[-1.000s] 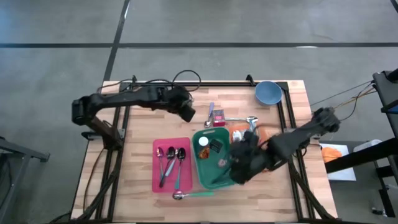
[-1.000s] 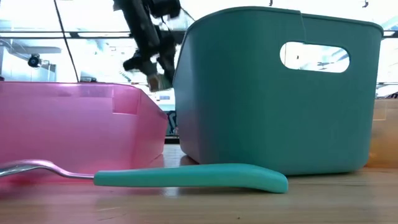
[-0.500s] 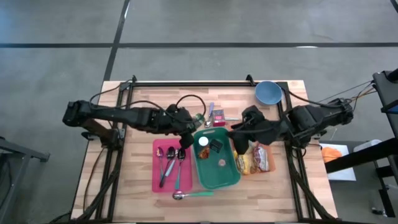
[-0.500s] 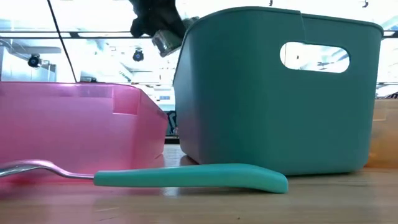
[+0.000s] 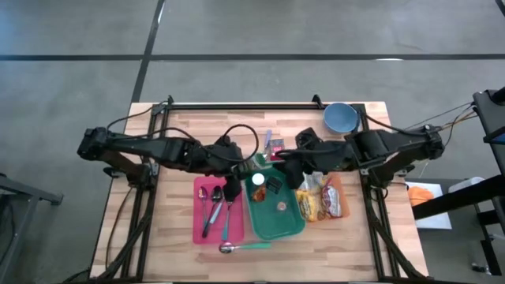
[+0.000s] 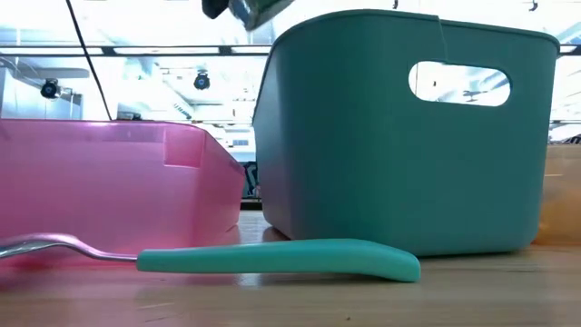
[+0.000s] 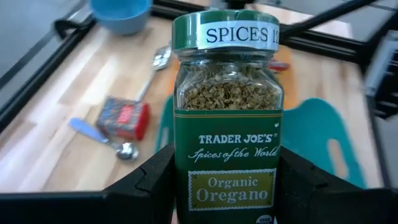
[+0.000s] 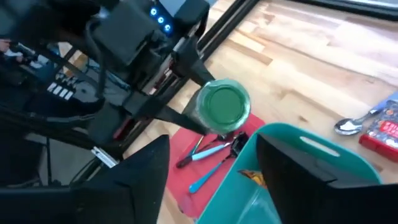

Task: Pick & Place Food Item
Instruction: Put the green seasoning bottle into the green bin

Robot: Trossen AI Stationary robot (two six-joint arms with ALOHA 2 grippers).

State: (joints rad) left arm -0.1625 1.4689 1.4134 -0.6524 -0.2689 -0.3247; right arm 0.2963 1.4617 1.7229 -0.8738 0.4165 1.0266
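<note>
Holding spoons [image 5: 215, 203], the pink tray [image 5: 199, 229] sits beside the left gripper [image 5: 233, 188] — clamped on the oregano jar [image 7: 225, 118].

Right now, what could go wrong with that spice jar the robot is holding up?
The oregano jar sits between the left gripper's jaws, above the edge between the pink tray and the teal bin. If let go here, it might land on the spoons or hit the bin's rim. The right gripper hovers close by, so the arms could bump.

Glass spice jar [image 7: 227, 124], wooden table [image 5: 181, 130], plastic bin [image 6: 408, 136]
</note>
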